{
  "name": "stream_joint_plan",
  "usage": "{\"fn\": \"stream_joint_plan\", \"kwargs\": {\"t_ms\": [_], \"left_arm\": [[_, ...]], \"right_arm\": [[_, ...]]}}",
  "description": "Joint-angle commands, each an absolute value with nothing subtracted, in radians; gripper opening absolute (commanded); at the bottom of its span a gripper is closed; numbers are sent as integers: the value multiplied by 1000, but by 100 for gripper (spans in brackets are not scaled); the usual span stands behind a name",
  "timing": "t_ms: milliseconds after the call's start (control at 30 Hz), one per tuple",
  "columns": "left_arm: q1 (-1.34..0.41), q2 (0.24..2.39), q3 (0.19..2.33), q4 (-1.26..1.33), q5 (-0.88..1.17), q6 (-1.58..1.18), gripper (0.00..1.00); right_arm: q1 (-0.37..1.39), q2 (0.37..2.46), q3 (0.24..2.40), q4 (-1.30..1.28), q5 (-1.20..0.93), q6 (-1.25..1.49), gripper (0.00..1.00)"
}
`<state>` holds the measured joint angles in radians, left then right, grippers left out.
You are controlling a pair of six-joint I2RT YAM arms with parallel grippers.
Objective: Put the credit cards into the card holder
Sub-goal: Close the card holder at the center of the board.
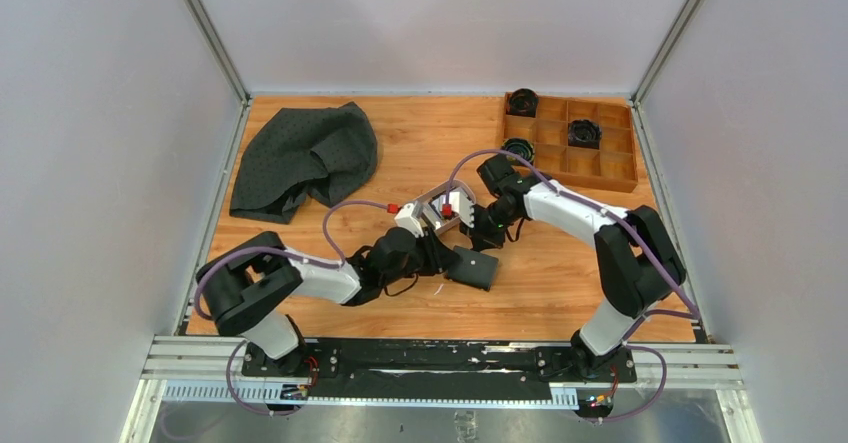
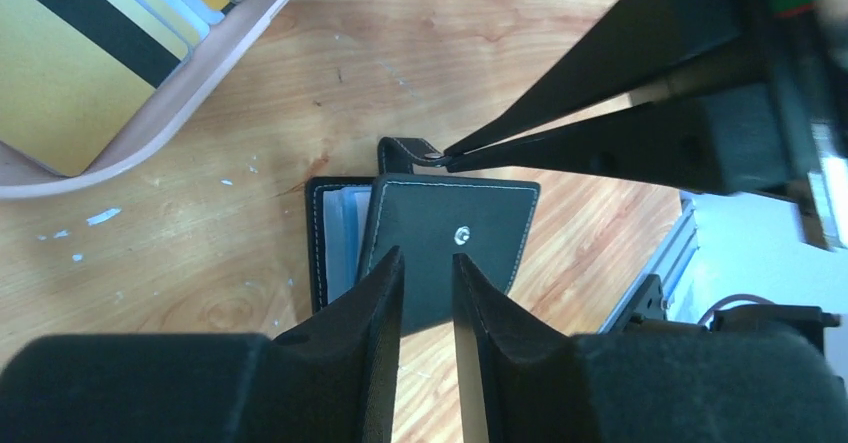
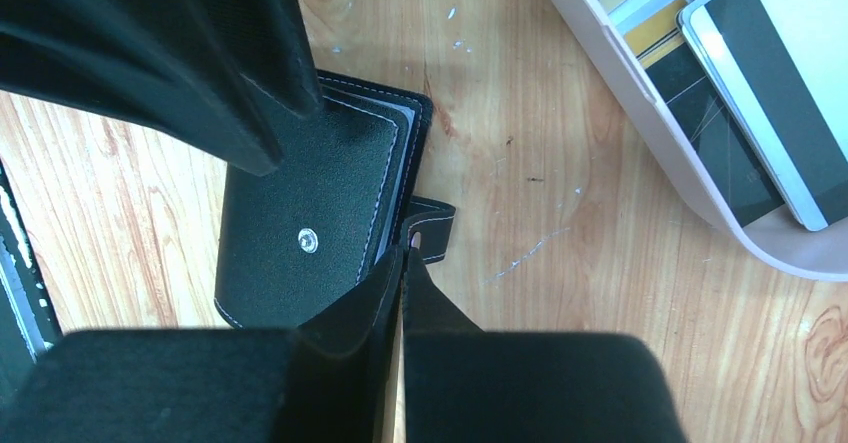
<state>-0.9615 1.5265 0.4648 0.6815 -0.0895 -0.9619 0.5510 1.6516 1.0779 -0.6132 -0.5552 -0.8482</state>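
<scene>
The black card holder [image 1: 471,267] lies on the wooden table with its cover slightly lifted, showing greyish pockets [image 2: 340,228]. My right gripper [image 3: 405,248] is shut on the holder's small strap tab [image 3: 432,225]; its fingers [image 2: 600,93] reach in from the upper right in the left wrist view. My left gripper [image 2: 428,258] is open, with its fingertips over the snap-button cover [image 2: 450,218] and gripping nothing. The credit cards lie in the pinkish tray [image 1: 447,206]: a gold one with a black stripe [image 2: 70,63], a silver-grey one [image 3: 785,83] and a black one [image 3: 720,113].
The tray's rim [image 3: 650,133] stands close behind the holder. A dark grey cloth [image 1: 305,158] lies at the back left. A wooden compartment box [image 1: 600,168] with black round items [image 1: 585,133] sits at the back right.
</scene>
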Motion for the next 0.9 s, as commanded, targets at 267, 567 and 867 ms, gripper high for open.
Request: {"fn": "stream_joint_plan", "kwargs": {"t_ms": [267, 567, 867], "left_arm": [[-956, 1743, 518, 863, -34, -987, 25], [-955, 1802, 455, 975, -55, -1032, 19], [-947, 1727, 432, 1035, -6, -893, 26]], "right_arm": [[551, 1585, 1045, -563, -537, -793, 2], [574, 1527, 927, -601, -696, -962, 2], [582, 1574, 914, -592, -627, -959, 2]]}}
